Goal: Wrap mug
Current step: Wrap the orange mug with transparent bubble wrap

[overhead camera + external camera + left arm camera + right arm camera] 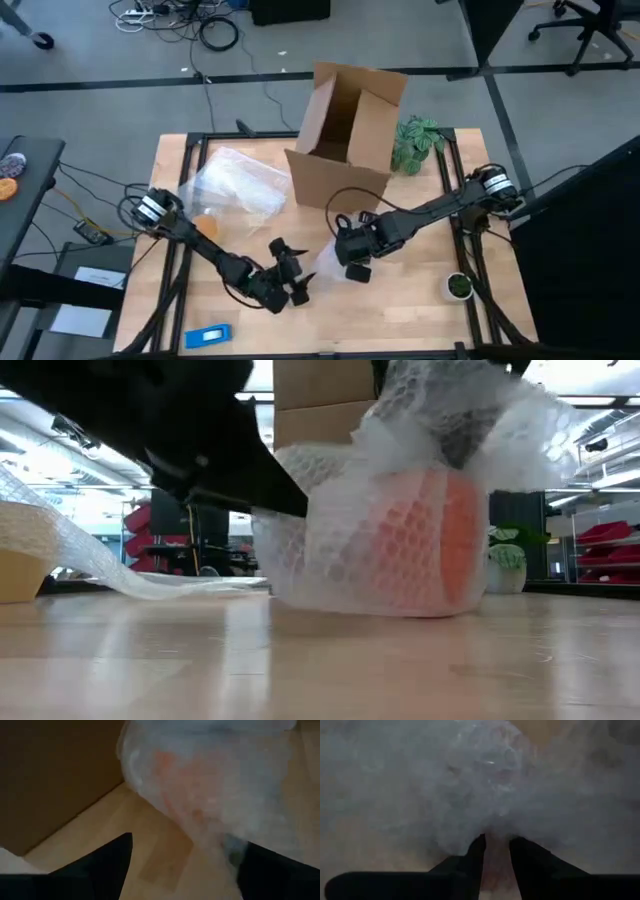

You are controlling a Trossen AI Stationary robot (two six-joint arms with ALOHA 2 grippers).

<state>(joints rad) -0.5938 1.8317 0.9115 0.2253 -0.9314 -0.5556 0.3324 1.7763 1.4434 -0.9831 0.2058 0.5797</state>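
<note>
A: Mug (430, 540), orange, stands on the surface (320, 670) at low-view centre right, swathed in bubble wrap (330, 530).

B: Right jaws (496, 851) nearly closed, pinching the wrap above it. Left jaws (290, 275) spread wide beside it, holding nothing. Cardboard box (345, 130) behind.

One orange mug (420, 540) under bubble wrap (330, 510); a second bubble wrap sheet (235, 185). One cardboard box (345, 130), one green plant (415, 145), one small green round object (459, 286), one blue item (209, 336). Two tools: left tool (290, 285), right tool (350, 258).
</note>
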